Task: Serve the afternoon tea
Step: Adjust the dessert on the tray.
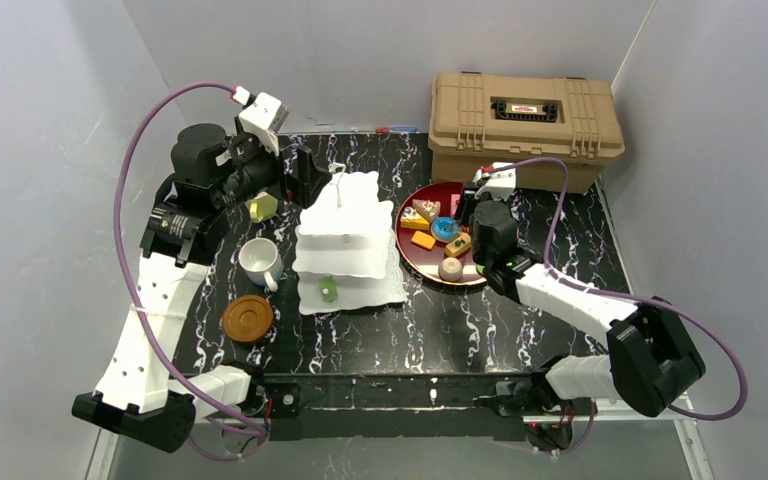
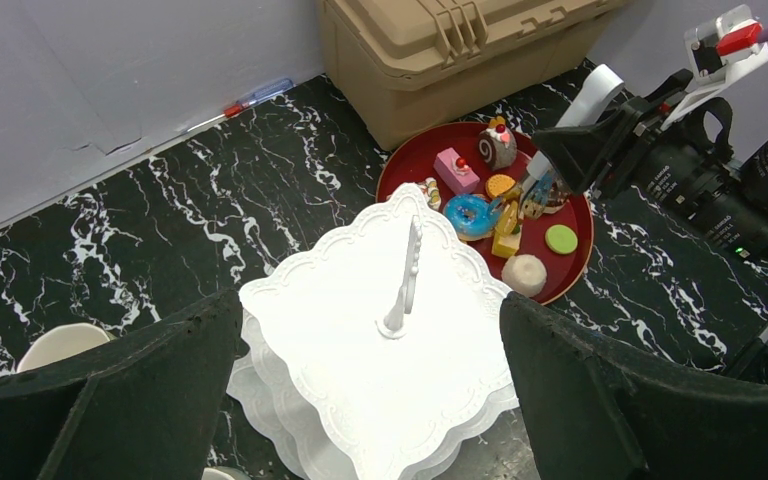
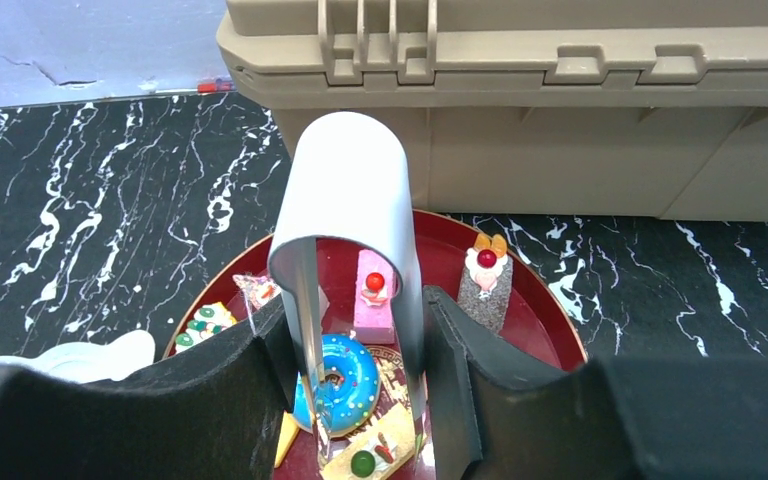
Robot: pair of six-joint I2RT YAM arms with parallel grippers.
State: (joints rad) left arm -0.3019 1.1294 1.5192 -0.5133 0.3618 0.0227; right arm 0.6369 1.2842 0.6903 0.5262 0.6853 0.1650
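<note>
The white three-tier cake stand stands mid-table, with one green pastry on its bottom tier. My left gripper hovers open above the stand, fingers wide apart and empty. Several toy pastries lie on a red tray to the right. My right gripper is over the tray, holding silver tongs. The tongs' tips reach down over a yellow pastry beside a blue doughnut. A white mug, a yellow-green mug and a brown coaster sit left of the stand.
A tan ribbed case stands at the back right, just behind the red tray. Grey walls close in on three sides. The right arm's purple cable loops over the table's right edge.
</note>
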